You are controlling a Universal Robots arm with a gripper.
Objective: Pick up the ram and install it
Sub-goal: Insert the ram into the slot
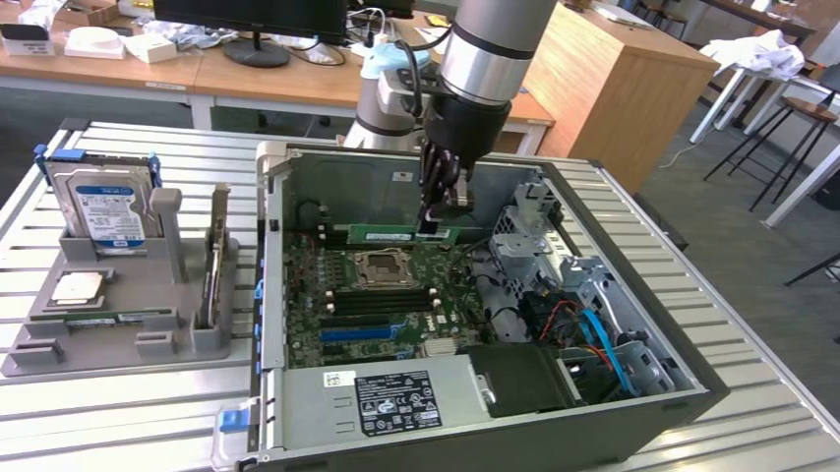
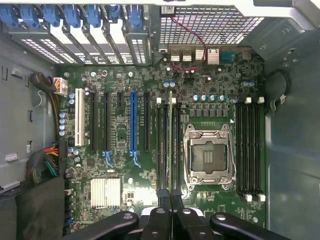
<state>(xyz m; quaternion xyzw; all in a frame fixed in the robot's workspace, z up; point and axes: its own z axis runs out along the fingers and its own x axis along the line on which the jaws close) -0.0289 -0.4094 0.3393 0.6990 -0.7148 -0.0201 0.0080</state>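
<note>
The ram (image 1: 388,235) is a long green stick, held level above the motherboard (image 1: 381,305) inside the open computer case (image 1: 656,324). My gripper (image 1: 431,228) is shut on it near one end, reaching down from above. In the wrist view the ram (image 2: 171,145) shows edge-on as a thin line running out from my gripper (image 2: 171,202). It lies parallel to the black memory slots (image 2: 162,150) beside the empty processor socket (image 2: 207,155). It hangs above them, with none of it in a slot.
A grey holder (image 1: 118,324) on the slatted table at the exterior view's left carries a blue-labelled hard drive (image 1: 108,211) and a silver processor chip (image 1: 77,288). The case also holds a power supply (image 1: 381,398), drive cages (image 1: 577,285) and cables (image 2: 47,160).
</note>
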